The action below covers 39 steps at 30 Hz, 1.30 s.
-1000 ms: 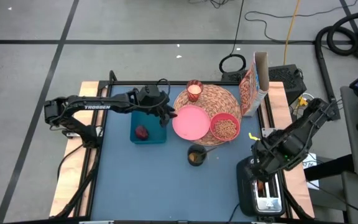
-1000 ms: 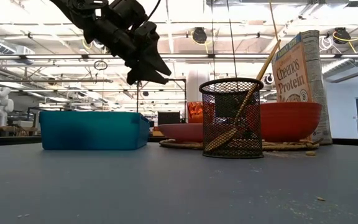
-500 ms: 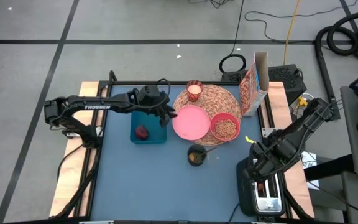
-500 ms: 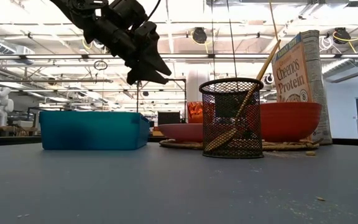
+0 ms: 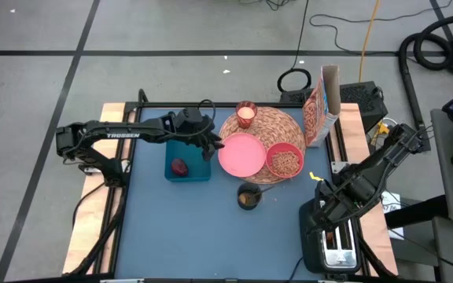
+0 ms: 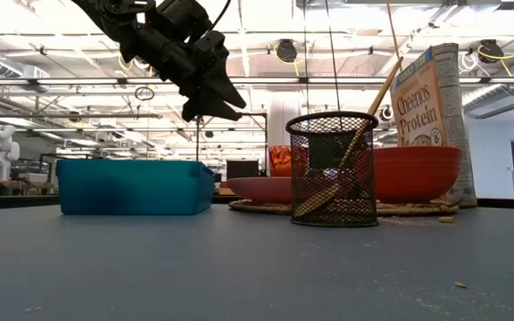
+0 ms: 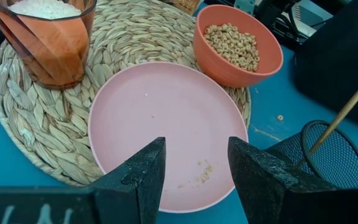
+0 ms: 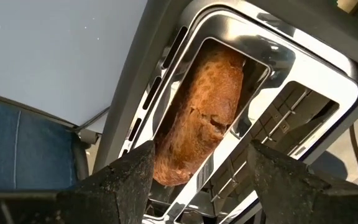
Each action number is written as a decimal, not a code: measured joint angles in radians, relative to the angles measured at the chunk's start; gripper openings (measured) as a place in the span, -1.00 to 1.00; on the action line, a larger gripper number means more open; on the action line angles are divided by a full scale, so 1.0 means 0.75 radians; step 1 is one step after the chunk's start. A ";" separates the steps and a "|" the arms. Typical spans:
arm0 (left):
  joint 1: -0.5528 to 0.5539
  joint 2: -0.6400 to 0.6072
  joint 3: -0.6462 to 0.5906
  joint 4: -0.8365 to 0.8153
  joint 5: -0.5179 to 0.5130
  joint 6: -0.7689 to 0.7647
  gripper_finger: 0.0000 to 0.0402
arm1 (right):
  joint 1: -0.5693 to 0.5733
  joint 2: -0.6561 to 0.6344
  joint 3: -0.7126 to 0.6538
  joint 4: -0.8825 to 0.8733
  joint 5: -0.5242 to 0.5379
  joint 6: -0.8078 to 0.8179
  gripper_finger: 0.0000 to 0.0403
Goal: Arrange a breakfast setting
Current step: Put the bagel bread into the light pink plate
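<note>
1. Left gripper (image 5: 211, 145), fingers parted and empty, hangs above the table between the teal bin (image 5: 187, 161) and the pink plate (image 5: 241, 154); its wrist view shows crumbs on the plate, unseen from above.
2. Right gripper (image 5: 326, 218), fingers parted and empty, hovers over a toaster (image 5: 333, 240); its wrist view reveals a bread slice (image 8: 199, 114) in one slot.
3. Blue table (image 5: 179, 228) carries a round woven placemat (image 5: 270, 122) bearing the plate, a cereal-filled coral bowl (image 5: 285, 160) and a candle glass (image 5: 246, 114).
4. Cheerios Protein box (image 5: 321, 106) stands at the placemat's edge.
5. A small dark-red fruit (image 5: 179, 167), possibly a plum, lies in the bin.
6. Low view: a workshop room behind.
</note>
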 joint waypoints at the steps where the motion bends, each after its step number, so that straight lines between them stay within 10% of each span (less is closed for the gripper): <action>1: 0.000 0.000 0.000 0.000 0.000 0.000 -0.11 | -0.001 0.000 0.000 0.000 0.000 0.012 0.21; 39: 0.000 0.000 0.000 0.000 -0.001 0.026 -0.11 | -0.001 -0.003 -0.050 0.077 0.036 0.147 -0.40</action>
